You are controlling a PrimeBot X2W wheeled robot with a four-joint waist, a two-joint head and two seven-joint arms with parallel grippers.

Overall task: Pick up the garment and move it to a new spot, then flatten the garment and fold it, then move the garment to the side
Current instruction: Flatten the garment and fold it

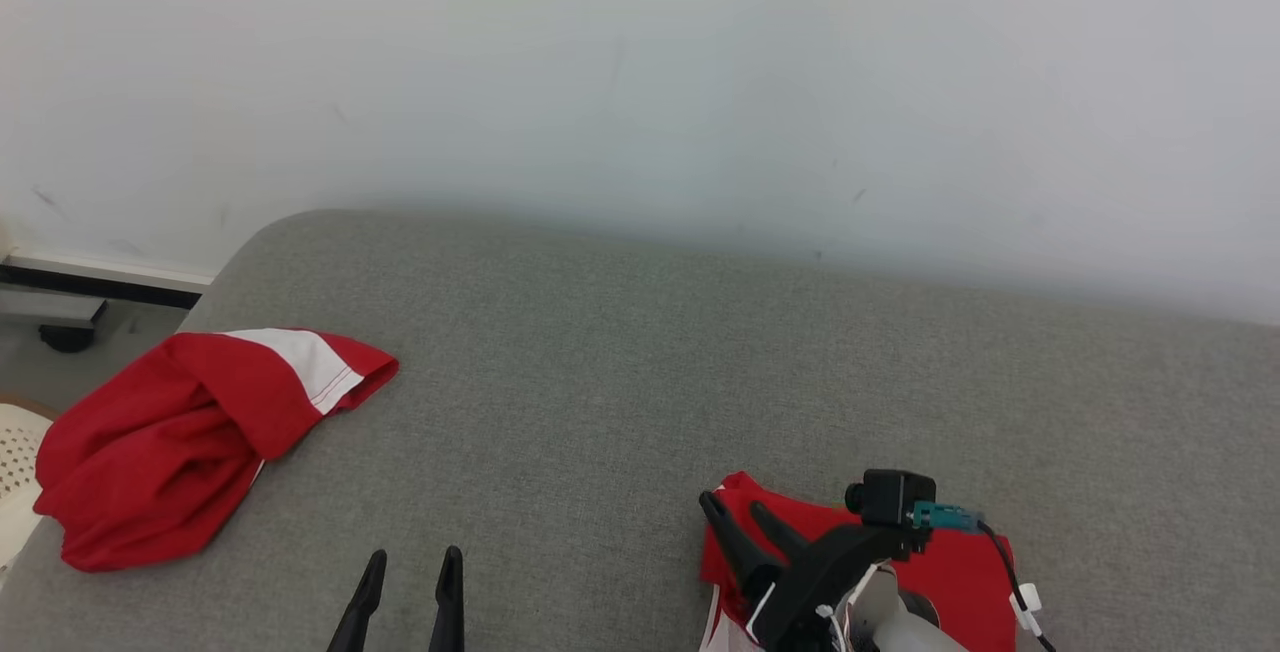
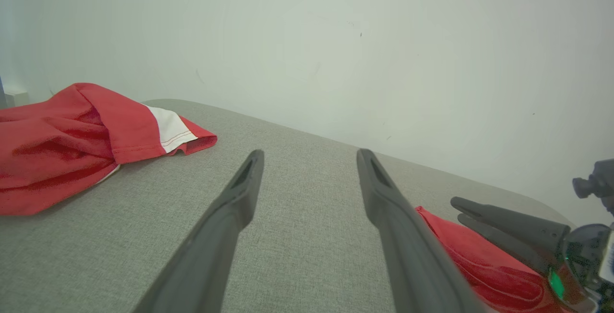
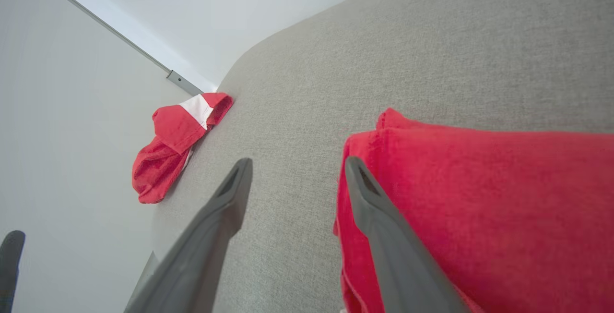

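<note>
At the cushion's side, the right gripper is gaping empty over the folded-looking garment, left gripper likewise, task seemingly ending.

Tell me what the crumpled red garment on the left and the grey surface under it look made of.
Red garment: soft knit cloth, perhaps cotton or polyester jersey, matte; it slumps in loose folds and has a stitched white band. Grey surface: woven upholstery fabric, matte; fine speckled weave, rounded corner.
</note>
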